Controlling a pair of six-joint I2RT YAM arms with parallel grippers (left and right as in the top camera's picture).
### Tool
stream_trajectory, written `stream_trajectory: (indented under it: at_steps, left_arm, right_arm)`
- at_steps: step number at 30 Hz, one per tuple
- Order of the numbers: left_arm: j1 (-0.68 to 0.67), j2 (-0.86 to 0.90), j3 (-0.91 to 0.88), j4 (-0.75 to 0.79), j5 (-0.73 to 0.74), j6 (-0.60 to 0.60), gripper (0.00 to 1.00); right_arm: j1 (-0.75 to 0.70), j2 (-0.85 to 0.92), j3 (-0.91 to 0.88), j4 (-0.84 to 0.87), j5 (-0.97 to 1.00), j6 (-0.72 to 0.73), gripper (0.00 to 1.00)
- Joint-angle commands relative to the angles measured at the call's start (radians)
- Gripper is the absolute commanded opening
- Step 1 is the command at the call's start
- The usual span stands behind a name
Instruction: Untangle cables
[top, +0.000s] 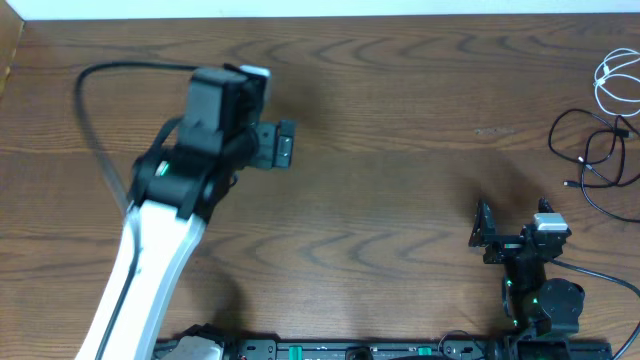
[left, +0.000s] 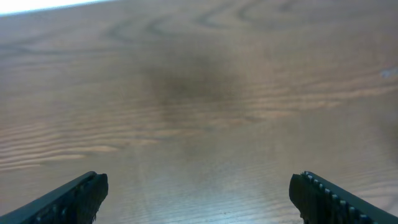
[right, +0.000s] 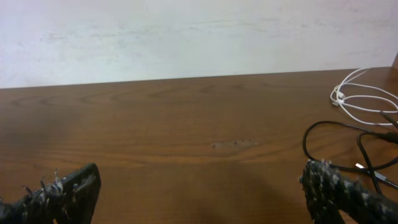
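Two cables lie at the table's far right. The white cable (top: 612, 85) is looped near the back edge, and the black cable (top: 590, 160) sprawls in loose loops just in front of it. Whether they cross I cannot tell. The right wrist view has the white cable (right: 364, 99) and the black cable (right: 339, 137) at its right side. My right gripper (top: 513, 224) (right: 199, 186) stands open left of the black cable, holding nothing. My left gripper (top: 264, 143) (left: 199, 193) hovers open over bare wood at the left, far from both cables.
The wooden table (top: 400, 120) ends at a pale wall behind. The left arm's thick black cable (top: 90, 110) arcs over the table's left part. The arm bases sit along the front edge (top: 350, 350).
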Motion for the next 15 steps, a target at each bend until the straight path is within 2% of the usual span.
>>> stream_trajectory:
  at_steps: [1, 10, 15]
  left_arm:
    - [0.061, -0.266, -0.162, 0.111, -0.016, 0.021, 0.98]
    - [0.218, -0.735, -0.675, 0.600, 0.071, 0.025, 0.98]
    - [0.229, -0.916, -0.895, 0.769, 0.067, 0.041, 0.98]
  right_arm:
    - [-0.006, -0.006, -0.002, -0.005, 0.007, 0.005, 0.99]
    - [-0.006, -0.006, -0.002, -0.005, 0.007, 0.005, 0.99]
    - [-0.006, -0.006, -0.002, -0.005, 0.007, 0.005, 0.99]
